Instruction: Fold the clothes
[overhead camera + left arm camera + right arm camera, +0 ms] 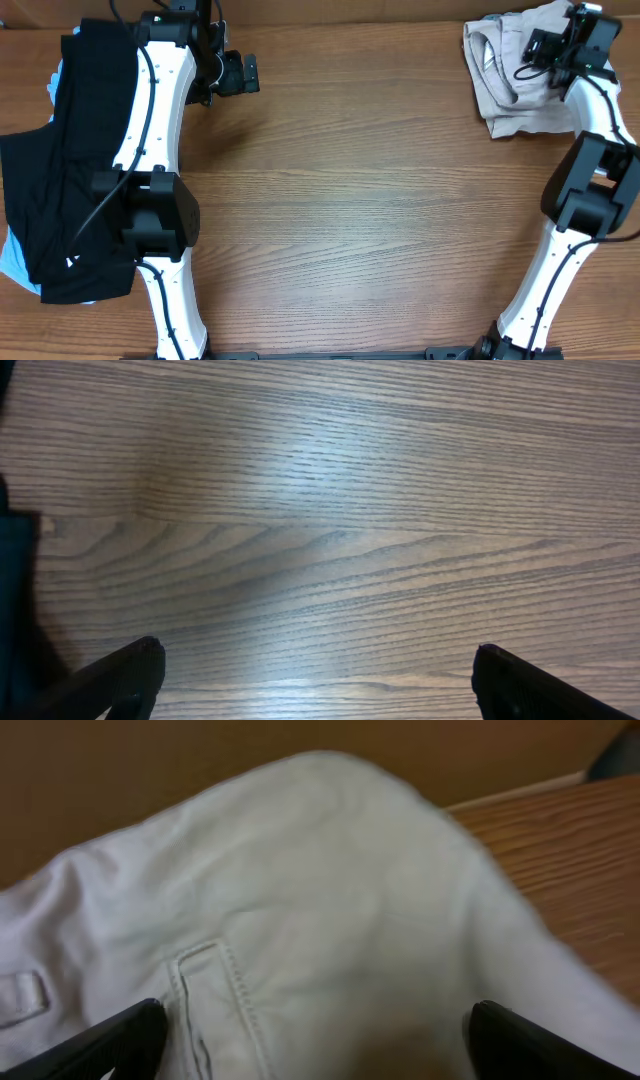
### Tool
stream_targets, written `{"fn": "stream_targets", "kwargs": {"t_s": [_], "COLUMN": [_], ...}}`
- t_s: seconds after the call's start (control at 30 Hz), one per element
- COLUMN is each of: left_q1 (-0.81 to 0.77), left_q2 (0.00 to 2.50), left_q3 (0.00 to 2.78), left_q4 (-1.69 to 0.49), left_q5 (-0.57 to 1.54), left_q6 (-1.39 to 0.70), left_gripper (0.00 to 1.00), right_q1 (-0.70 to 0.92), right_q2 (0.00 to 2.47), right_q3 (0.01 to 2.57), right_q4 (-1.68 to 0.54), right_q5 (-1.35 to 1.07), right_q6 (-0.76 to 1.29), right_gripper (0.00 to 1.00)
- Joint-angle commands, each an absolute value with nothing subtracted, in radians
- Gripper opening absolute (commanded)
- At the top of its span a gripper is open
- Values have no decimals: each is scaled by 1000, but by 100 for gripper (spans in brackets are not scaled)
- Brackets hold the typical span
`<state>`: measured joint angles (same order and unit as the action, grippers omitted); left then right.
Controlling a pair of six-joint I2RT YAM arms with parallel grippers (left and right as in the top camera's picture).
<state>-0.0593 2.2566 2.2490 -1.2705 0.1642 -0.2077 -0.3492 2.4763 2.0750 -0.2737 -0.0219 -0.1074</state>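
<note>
Overhead, a pile of black garments (70, 150) is lying along the far left edge of the wooden table (350, 200), with pale blue fabric (12, 262) peeking out from under its lower corner and again near its top. The left arm (150, 120) is stretching up just beside that pile, partly covering its right edge. The left gripper (245, 75) is pointing out over bare wood to the right of the pile, touching no cloth. Left wrist view is showing its two dark fingertips (125, 675) standing wide apart with only wood grain between them, so this gripper is gaping and holding nothing; a dark strip of cloth is sitting at that frame's left edge. At the far right corner of the table, the beige shorts (505, 80) are lying in a rumpled heap, waistband opening facing up. The right gripper (532, 48) is hanging over the heap's upper right part. Right wrist view is showing its fingertips (115, 1040) spread wide, jaws parted over the pale fabric, with a stitched seam (215, 990) and a belt loop (20, 995) in sight; whether the tips are touching the cloth I cannot tell.
</note>
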Motion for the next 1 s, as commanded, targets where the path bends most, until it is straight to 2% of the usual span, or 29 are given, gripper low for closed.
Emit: {"fn": "stream_targets", "kwargs": {"t_s": [0.0, 0.4, 0.63, 0.97], "left_q1": [-61, -61, -61, -61], "left_q2": [2253, 2253, 2253, 2253], "left_q3": [2262, 2262, 2262, 2262], "left_q4": [-1270, -1270, -1270, -1270], "left_q5": [173, 173, 173, 173], "left_q6": [-217, -217, -217, -217], "left_gripper": [100, 100, 100, 100], "right_q1": [-345, -181, -154, -154], "right_q2": [2198, 1477, 1251, 1104], "right_q3": [2117, 2116, 2116, 2116], "right_q4": [-309, -579, -582, -582], "right_q5": [17, 6, 6, 6], "right_q6": [-101, -101, -101, -101], "right_gripper": [100, 100, 100, 100]}}
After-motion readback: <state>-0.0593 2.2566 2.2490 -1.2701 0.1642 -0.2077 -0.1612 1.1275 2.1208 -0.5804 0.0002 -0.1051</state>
